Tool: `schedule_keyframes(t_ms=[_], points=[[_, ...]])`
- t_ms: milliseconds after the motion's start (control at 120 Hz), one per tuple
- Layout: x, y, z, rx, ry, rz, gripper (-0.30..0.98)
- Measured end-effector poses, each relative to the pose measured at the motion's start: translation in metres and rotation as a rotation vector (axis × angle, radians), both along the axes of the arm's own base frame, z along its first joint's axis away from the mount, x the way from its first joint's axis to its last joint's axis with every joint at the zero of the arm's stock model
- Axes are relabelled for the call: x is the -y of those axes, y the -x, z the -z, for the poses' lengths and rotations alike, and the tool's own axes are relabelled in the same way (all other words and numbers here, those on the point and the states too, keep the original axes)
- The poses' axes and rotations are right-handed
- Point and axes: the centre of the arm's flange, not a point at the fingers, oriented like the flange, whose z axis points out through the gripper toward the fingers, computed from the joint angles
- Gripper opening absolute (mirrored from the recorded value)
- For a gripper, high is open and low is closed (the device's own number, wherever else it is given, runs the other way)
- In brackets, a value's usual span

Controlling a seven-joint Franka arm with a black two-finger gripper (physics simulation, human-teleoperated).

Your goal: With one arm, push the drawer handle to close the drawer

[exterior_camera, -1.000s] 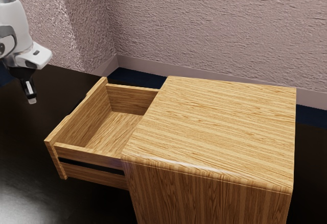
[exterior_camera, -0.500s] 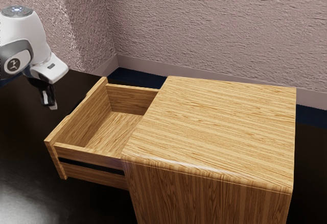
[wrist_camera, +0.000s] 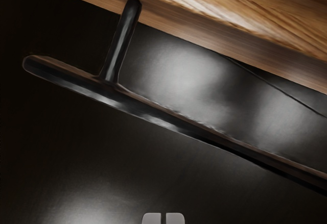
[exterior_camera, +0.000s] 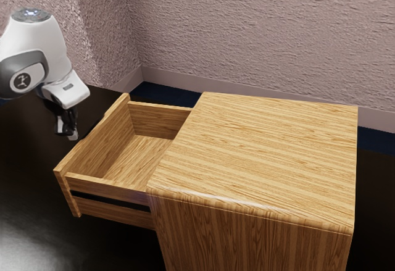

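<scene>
Gripper (exterior_camera: pixel 73 136) near handle (wrist_camera: pixel 153 116), drawer (exterior_camera: pixel 100 140) open

Jaws: drawn together, thin slit between fingertips. Just outward: black bar handle, mounted by a post (wrist_camera: pixel 122 43) on the drawer's outer face. Drawer extends from the wooden cabinet (exterior_camera: pixel 259 154) toward the exterior view's left. Dark glossy table (exterior_camera: pixel 24 184) beneath.

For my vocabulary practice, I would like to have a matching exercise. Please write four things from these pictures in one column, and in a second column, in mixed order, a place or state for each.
Column one:
1. drawer
2. handle
3. gripper
4. wall

Column two:
A. at the lower end of the arm
B. rough, behind the cabinet
C. standing open
D. mounted on the drawer's outer face

Right pairs: 1-C, 2-D, 3-A, 4-B
</scene>
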Motion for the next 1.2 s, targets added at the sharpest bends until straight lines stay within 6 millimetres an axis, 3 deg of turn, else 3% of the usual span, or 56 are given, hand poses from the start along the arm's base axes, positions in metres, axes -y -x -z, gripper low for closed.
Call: schedule_keyframes(t_ms=[117,325,1200], points=[[0.003,-0.012,0.01,0.001,-0.002,0.037,-0.1],[0.017,-0.019,0.006,0.033,-0.009,0.114,-0.1],[0.104,-0.016,0.001,0.052,-0.008,0.324,-0.1]])
